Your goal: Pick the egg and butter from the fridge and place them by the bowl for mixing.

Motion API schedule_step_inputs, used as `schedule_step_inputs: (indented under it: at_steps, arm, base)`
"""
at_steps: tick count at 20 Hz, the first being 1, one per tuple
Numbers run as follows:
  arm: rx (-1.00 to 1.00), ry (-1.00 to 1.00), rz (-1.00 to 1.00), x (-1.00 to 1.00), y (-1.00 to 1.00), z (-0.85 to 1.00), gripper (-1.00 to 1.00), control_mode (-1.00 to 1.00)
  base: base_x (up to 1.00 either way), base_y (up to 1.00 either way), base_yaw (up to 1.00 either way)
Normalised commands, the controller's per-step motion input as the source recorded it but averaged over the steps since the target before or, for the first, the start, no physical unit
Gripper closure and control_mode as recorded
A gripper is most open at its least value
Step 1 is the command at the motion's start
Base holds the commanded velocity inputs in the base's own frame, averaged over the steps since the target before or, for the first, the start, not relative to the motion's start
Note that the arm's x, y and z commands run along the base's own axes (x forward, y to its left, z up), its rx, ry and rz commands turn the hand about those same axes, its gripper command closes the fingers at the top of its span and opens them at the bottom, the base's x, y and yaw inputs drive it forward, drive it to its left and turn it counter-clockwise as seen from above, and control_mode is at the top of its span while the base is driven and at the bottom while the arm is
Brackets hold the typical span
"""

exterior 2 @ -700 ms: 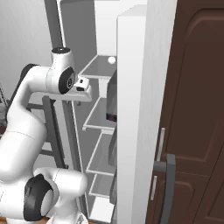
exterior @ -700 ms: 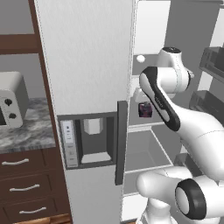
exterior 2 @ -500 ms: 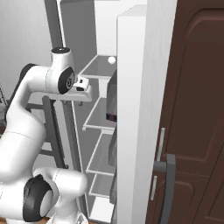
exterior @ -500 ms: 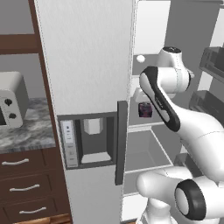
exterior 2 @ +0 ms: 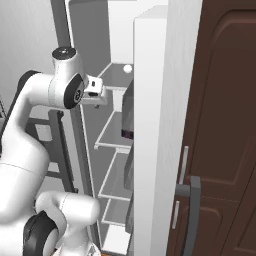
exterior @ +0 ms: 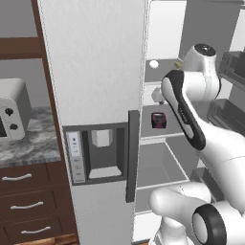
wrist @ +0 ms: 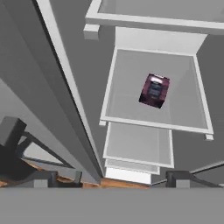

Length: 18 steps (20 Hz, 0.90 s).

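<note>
The fridge (exterior: 95,72) stands with its inside exposed, pale shelves (exterior 2: 112,137) stacked one above another. The egg (exterior: 153,63) is a tiny white ball on an upper shelf, also the egg (exterior 2: 128,68) in the right base view. My hand (exterior 2: 96,93) hovers inside the fridge below and beside the egg, apart from it. In the hand view my gripper (wrist: 111,178) is open with nothing between the fingertips (wrist: 43,177), looking down over the shelves. The butter is a small yellowish thing right of the egg in the left base view, and the bowl is out of view.
A dark purple cube (wrist: 154,90) sits on a middle shelf, also seen as the cube (exterior: 159,120). The fridge door's dark handle (exterior: 132,155) and dispenser panel (exterior: 98,148) face me. A toaster (exterior: 12,115) stands on the marble counter at left. A dark brown cabinet door (exterior 2: 225,125) is at right.
The arm has lifted slightly inside the fridge. The egg and the purple cube have stayed where they were, and the jaws remain open.
</note>
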Motion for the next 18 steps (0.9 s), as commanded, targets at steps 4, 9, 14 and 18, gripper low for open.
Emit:
schedule_step_inputs:
  at_steps: [4, 9, 14, 18]
  arm:
    - [0.0, -0.12, 0.0, 0.01, -0.47, 0.36, -1.0, -1.0]
    - [0.03, 0.0, -0.04, 0.38, -0.29, 0.36, -1.0, -1.0]
    - [0.05, -0.04, 0.0, 0.73, -0.18, 0.1, -1.0, -1.0]
    - [0.03, 0.0, 0.0, 0.94, -0.02, 0.07, -1.0, -1.0]
  base:
    - [0.0, 0.0, 0.0]
    - [0.0, 0.0, 0.0]
    - [0.0, 0.0, 0.0]
    - [0.0, 0.0, 0.0]
